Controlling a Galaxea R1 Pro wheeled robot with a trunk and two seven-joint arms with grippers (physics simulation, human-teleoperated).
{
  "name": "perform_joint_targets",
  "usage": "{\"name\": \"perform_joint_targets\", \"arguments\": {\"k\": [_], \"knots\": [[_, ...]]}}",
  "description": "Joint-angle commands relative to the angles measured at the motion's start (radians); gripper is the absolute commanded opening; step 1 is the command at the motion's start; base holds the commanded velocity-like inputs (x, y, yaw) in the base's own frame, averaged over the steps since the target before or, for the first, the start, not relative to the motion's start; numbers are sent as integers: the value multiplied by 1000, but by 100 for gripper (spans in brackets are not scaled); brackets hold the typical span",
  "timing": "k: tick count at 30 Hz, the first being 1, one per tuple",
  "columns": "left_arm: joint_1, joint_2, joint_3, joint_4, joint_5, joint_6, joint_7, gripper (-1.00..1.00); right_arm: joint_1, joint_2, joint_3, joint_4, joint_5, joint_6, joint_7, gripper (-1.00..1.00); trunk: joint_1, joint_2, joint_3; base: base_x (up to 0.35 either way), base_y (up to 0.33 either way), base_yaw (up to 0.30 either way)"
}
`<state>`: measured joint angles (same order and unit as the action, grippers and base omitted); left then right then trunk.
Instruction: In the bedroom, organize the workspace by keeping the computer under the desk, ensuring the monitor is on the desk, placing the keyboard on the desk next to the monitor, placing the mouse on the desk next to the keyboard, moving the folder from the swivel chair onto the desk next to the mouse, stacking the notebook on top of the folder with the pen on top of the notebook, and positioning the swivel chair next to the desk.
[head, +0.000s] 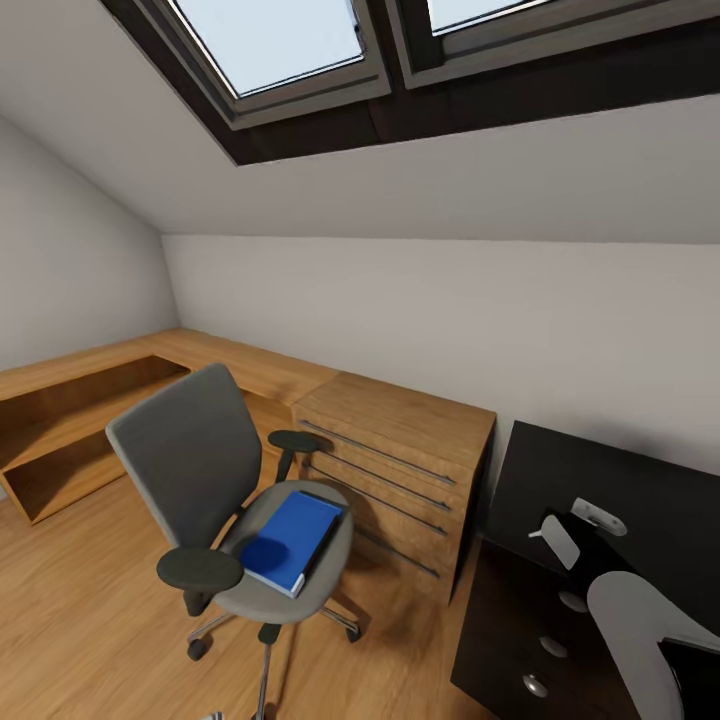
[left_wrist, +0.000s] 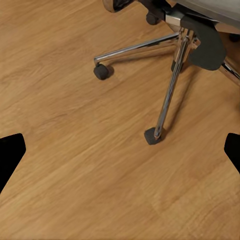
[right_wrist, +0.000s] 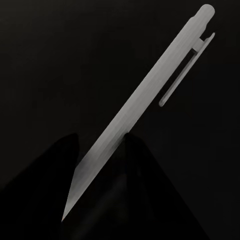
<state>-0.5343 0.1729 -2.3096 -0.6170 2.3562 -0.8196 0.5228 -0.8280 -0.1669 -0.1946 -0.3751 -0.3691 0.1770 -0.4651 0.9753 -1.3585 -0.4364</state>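
A: Where's the flat bright blue folder (head: 291, 540)?

B: On the seat of the grey upholstered swivel chair (head: 190, 455), near the long glossy black desk (head: 590, 480). Slim white pen (right_wrist: 137, 112) sits between the right fingers, looks gripped. Left fingers (left_wrist: 10, 155) are spread over the wood plank floor (left_wrist: 75, 165).

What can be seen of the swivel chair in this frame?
The swivel chair has a grey upholstered back and seat, black armrests and a chrome star base on black casters, seen close up in the left wrist view. It stands upright on the wood plank floor, in front of the light wooden drawer chest, apart from the black desk. The blue folder lies flat on its seat.
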Motion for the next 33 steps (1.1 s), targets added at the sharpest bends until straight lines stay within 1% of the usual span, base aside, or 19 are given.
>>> {"name": "perform_joint_targets", "arguments": {"k": [1, 2, 20, 23, 27, 28, 29, 30, 31, 32, 33], "knots": [[-2, 0, -5, -3, 0, -4, 5, 100, 0, 0, 0, -2, -5, 5, -4, -100, 0, -1, -1, 0, 0, 0], [-2, 0, -5, -3, 0, -5, 5, 100, 0, 0, 0, -2, -4, 6, -5, 100, 0, -1, -1, 0, 0, 0], [-2, 1, -5, -4, 0, -5, 5, 100, 0, -2, 0, -5, -4, 5, -6, 100, 0, -1, -1, 0, 0, 0], [-2, 1, -5, -3, 0, -4, 4, 100, 0, 0, -1, -28, -4, 6, -6, 100, 0, -1, -1, 0, 0, 0], [-2, 2, -5, -3, 0, -2, 4, 100, 2, 6, -2, -100, -4, 18, -8, 100, 0, -1, -1, 0, 0, 0], [-2, 1, -5, -3, 0, -2, 3, 100, 4, 11, -2, -142, -3, 32, -8, 100, 0, -1, -1, 0, 0, 0], [-2, 2, -5, -3, 0, -1, 3, 100, 10, 18, -3, -222, -3, 73, -9, 100, 0, -1, -1, 0, 0, 0], [-2, 2, -5, -1, 0, -1, 4, 100, 47, 30, -3, -348, -5, 165, -10, 100, 0, -1, -1, 0, 0, 0], [-2, 2, -5, 0, 0, -1, 3, 100, 78, 39, -3, -421, -5, 218, -11, 100, 0, -1, -1, 0, 0, 0], [-2, 2, -5, 0, 0, -1, 3, 100, 94, 45, -3, -460, -6, 243, -12, 100, 0, -1, -1, 0, 0, 0], [-2, 2, -5, 1, 0, -1, 3, 100, 126, 61, -2, -538, -5, 289, -12, 100, 0, -1, -1, 0, 0, 0]]}}
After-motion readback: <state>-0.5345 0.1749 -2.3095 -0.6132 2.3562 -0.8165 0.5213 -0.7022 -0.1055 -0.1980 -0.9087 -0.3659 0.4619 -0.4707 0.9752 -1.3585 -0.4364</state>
